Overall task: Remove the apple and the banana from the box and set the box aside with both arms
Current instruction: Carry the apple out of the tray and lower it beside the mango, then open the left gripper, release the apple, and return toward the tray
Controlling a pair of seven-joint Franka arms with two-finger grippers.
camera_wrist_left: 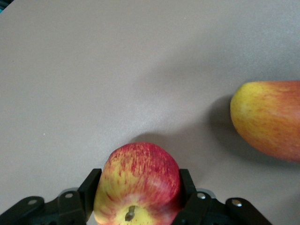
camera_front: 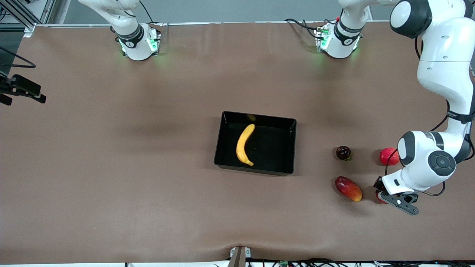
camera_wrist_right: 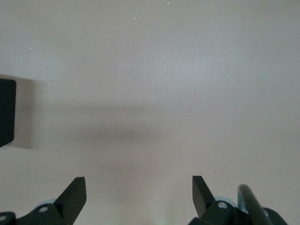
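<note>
The black bin stands at the middle of the table with the yellow banana lying in it. My left gripper is low over the table at the left arm's end, beside the mango. In the left wrist view the left gripper is shut on the red apple, with a finger against each side and the yellowish stem patch facing the camera. My right gripper is open and empty over bare table, with a corner of the bin at the frame's edge. It is at the left edge of the front view.
The red-orange mango also shows in the left wrist view, close to the apple. A dark maroon fruit and another round red fruit, partly hidden by the left arm, lie farther from the front camera than the mango.
</note>
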